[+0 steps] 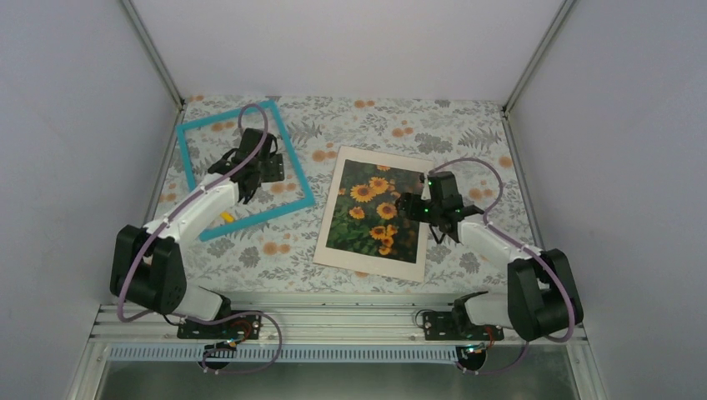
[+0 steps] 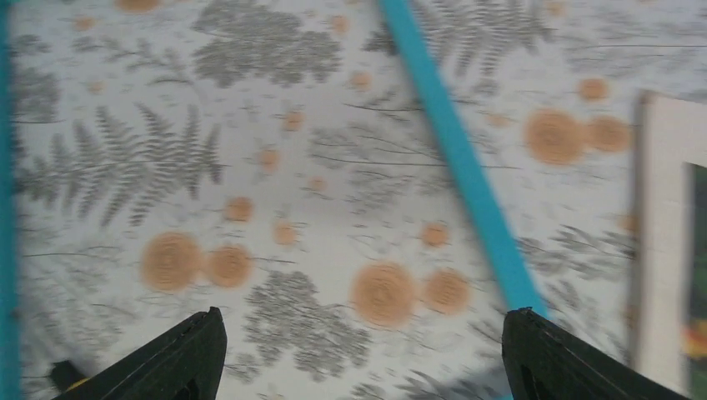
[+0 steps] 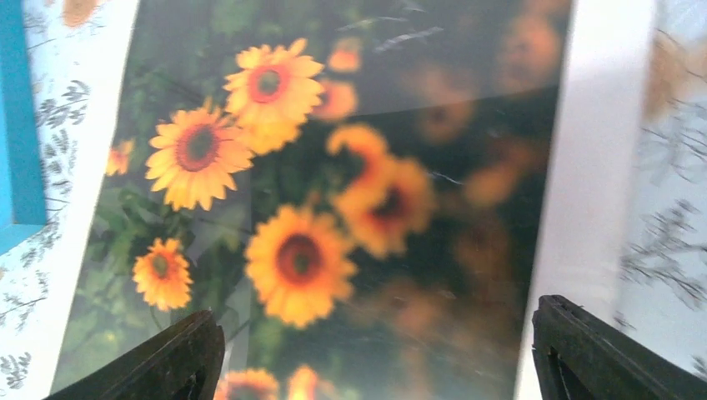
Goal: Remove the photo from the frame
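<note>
Grey walls enclosed a bench (image 1: 275, 250) covered in fern-and-dot patterned cloth. Left hand (image 2: 363, 350): fingers apart, holding nothing, positioned above bare cloth inside the turquoise frame (image 1: 293, 158), which lay flat around it. Right hand (image 3: 375, 350): fingers apart, holding nothing, positioned directly above the sunflower photo (image 3: 333, 208). The photo lay flat beneath that hand, bordered by a cream-white mat (image 1: 367, 265), outside the frame.
</note>
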